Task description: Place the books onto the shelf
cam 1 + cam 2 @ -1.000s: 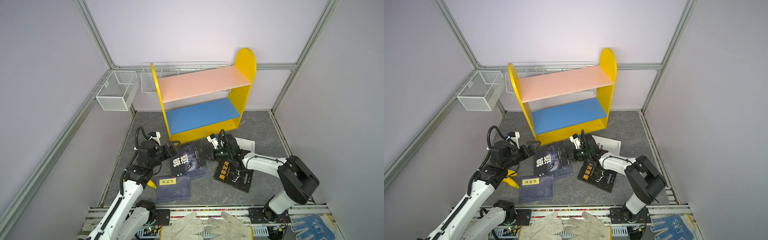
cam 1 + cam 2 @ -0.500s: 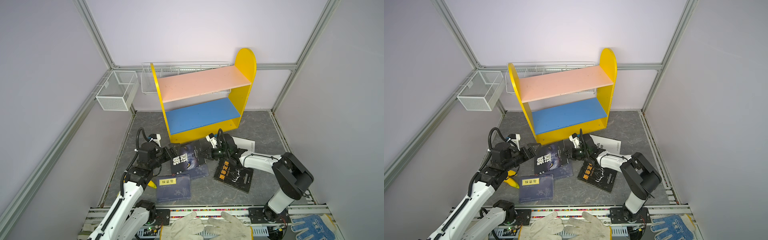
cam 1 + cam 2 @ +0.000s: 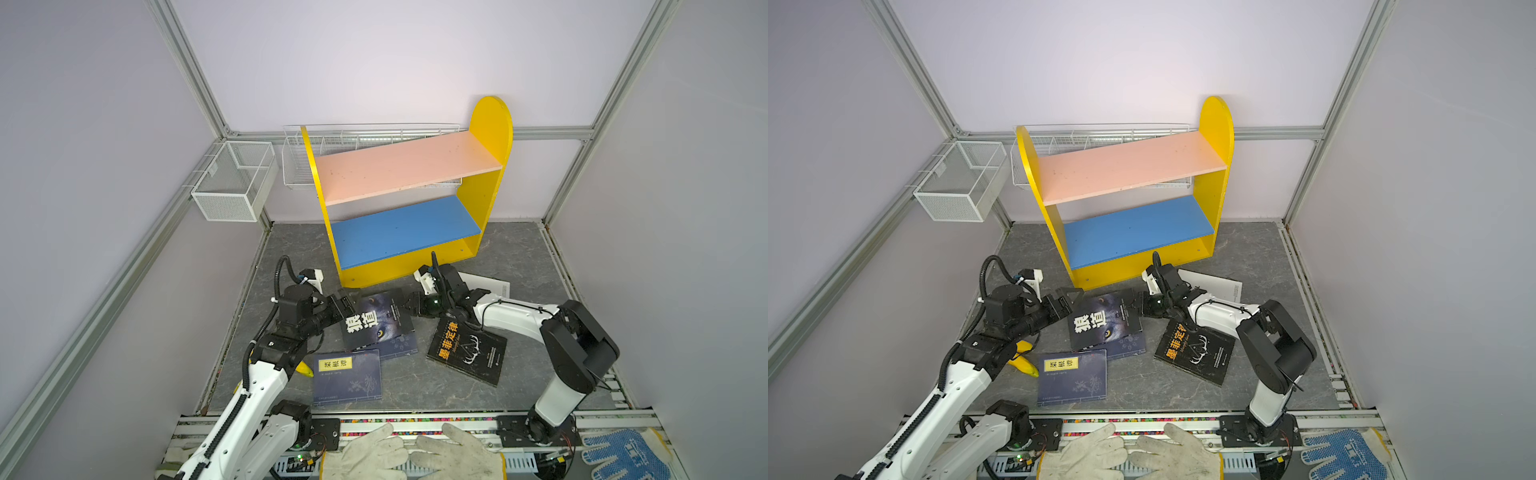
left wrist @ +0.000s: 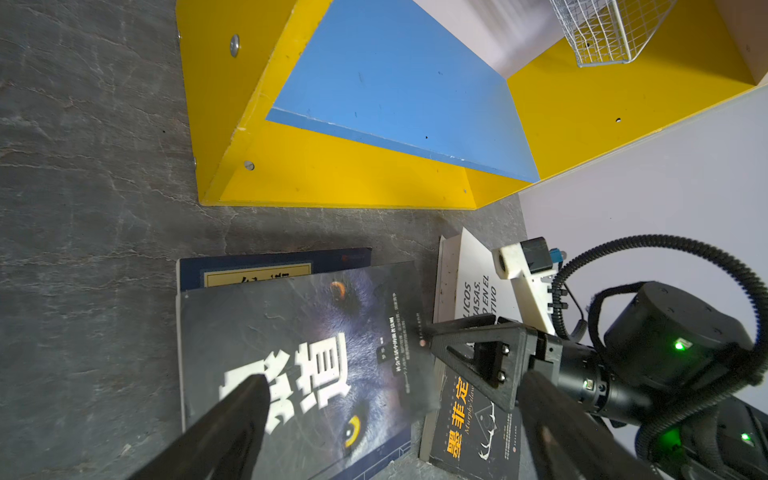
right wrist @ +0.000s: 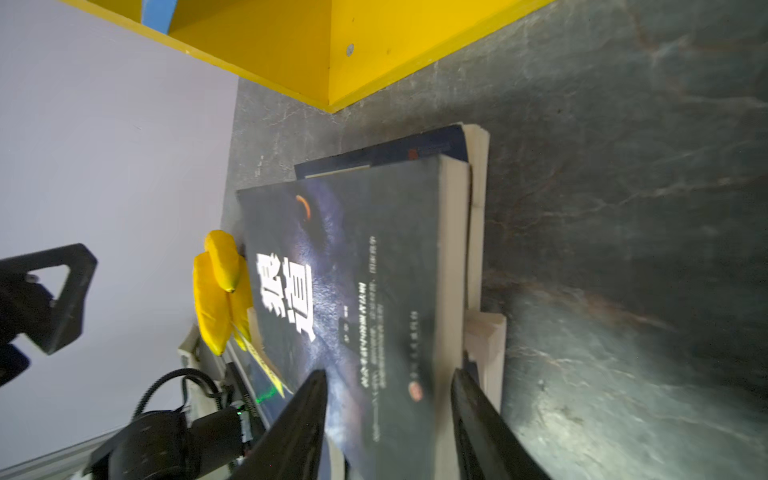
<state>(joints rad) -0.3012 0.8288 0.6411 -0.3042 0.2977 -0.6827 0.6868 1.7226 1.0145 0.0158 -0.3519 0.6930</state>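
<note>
Much is covered: the wolf-eyed black book [image 3: 376,322] lies on a navy book [image 3: 400,348], of which only a corner and a strip of yellow label show in the left wrist view; the white book [image 3: 487,285] sits mostly behind the right arm, its lettering cut off; the bananas [image 3: 305,369] peek out from under the left forearm; in the right wrist view a pale block-like edge shows beneath the stack, and I cannot tell what it is, that picture being blurred near the fingers.

The right gripper [image 5: 388,374] straddles the wolf-eyed black book's page edge with its jaws parted, one finger over the cover, one below, not pinching; the left gripper [image 3: 350,297] hovers at the opposite corner, spread wide and holding nothing.

Every book lies on the grey mat [image 3: 519,257] in front of the shelf [image 3: 491,124]; the stack's far edge is near the shelf's yellow base; the orange-titled black book [image 3: 467,349] lies just beside the right forearm; the labelled navy book [image 3: 347,376] lies nearest the rail, beside the bananas.

The blue lower board [image 3: 403,230] faces the arms unobstructed; open mat runs right of the shelf and past the orange-titled black book; the wire basket [image 3: 232,183] hangs well apart on the left wall.
</note>
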